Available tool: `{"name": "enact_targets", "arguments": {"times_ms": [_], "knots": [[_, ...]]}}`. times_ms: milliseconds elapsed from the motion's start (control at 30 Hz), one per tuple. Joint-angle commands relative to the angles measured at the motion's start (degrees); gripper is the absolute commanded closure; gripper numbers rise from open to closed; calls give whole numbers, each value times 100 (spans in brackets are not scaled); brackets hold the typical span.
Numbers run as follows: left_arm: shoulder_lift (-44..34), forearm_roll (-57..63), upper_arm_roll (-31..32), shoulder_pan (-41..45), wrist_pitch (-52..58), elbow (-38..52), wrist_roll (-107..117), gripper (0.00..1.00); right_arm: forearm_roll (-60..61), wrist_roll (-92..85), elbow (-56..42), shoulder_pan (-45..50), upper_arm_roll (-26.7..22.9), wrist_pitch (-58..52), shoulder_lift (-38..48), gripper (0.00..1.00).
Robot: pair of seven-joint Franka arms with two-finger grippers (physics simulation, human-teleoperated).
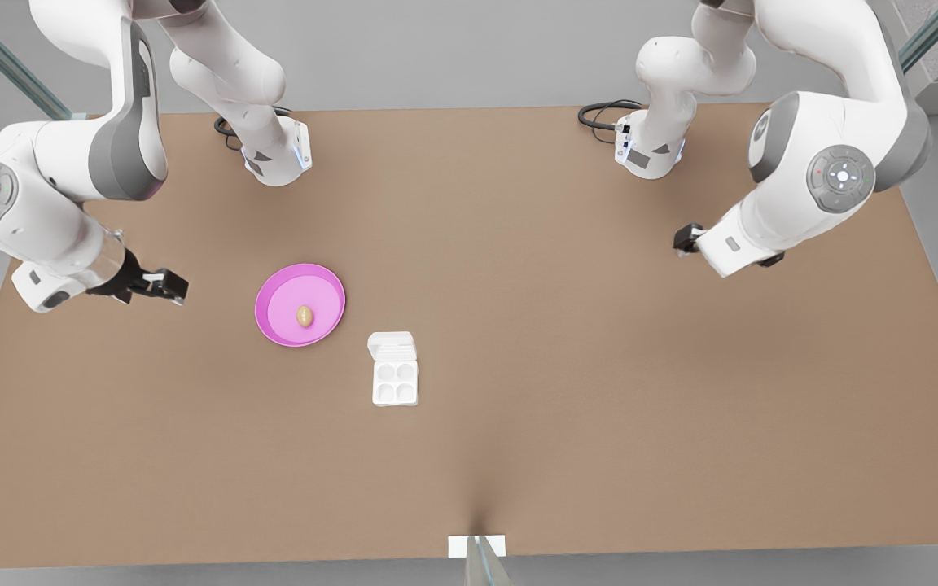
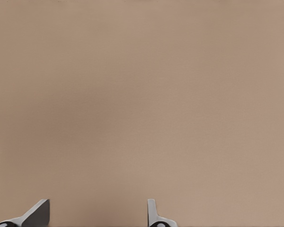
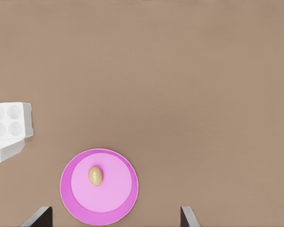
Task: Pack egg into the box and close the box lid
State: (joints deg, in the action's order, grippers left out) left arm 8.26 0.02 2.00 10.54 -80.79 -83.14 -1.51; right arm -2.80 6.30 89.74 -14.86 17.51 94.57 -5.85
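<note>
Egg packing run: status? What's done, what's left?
Nothing done yet. The egg lies on the pink plate. The box has four empty cups and the box lid is open. In hand: nothing. The right gripper, open, is near the plate on the front view's left; the left gripper, open, waits over bare table. Left: pick the egg, place it in a cup, shut the lid.

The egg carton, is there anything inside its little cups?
No. All four cups of the egg carton are empty, with its lid open. The egg sits on the pink plate. Under the carton is hidden.
</note>
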Motion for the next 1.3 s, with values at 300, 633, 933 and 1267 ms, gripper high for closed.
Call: {"name": "enact_targets", "arguments": {"times_ms": [300,633,933,1267], "knots": [[1494,-11,37,405,-1370,878,687,0,16,592,-18,45,-2,676,-1305,0],[1521,50,2,651,-1264,1186,1232,0,262,917,2082,801,200,2205,-286,0],[1372,420,55,695,-1185,1124,1249,0,324,979,3717,607,218,3559,875,0],[1407,402,55,660,-1106,1107,1267,0,227,1102,4271,660,279,4789,-198,0]]}}
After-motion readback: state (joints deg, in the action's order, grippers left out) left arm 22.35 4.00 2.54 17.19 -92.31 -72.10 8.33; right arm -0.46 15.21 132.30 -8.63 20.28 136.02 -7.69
